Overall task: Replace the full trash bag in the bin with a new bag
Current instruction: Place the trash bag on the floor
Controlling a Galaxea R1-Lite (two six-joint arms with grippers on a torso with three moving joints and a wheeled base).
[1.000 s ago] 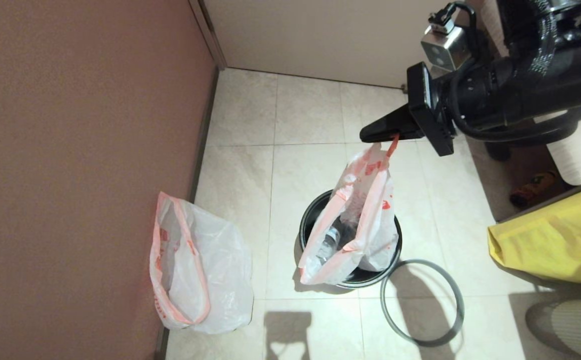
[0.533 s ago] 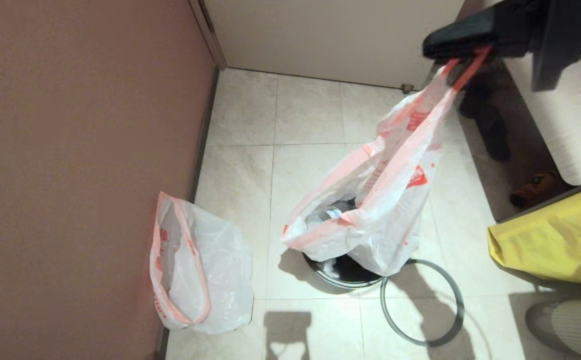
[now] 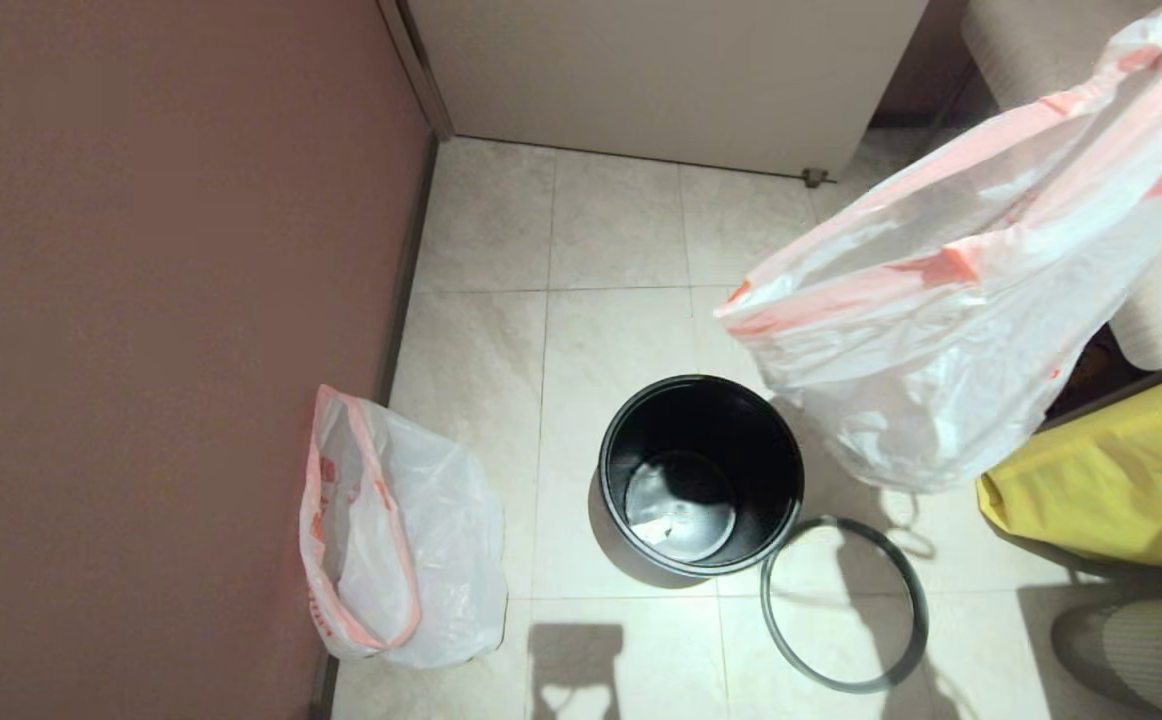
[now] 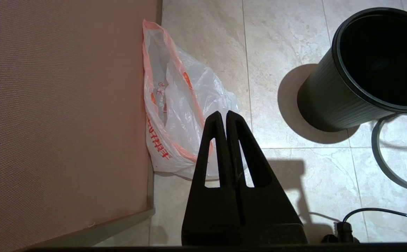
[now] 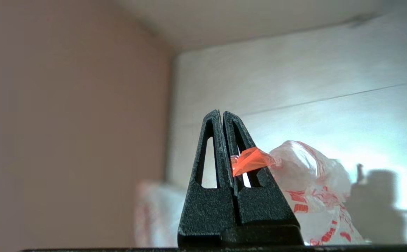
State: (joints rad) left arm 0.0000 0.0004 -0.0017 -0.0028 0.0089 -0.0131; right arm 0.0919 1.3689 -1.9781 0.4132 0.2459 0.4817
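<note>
Lifted: crinkly full trash bag [image 3: 951, 330] (translucent)

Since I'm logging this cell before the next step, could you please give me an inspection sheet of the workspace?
Surface: beige tiled floor, nothing spilled that I can see.
Job's things: bin upright with nothing in it; full bag hanging in the air to its right; new bag slumped against the wall.
Clutter: grey hoop flat on the floor touching the bin; yellow bag at the right edge.
Grippers: right end effector shut on the full bag's red band; left end effector shut, holding nothing, above the floor near the new bag.
Cables: black cable on the left arm.
Surroundings: pinkish wall left, pale panel behind.
</note>
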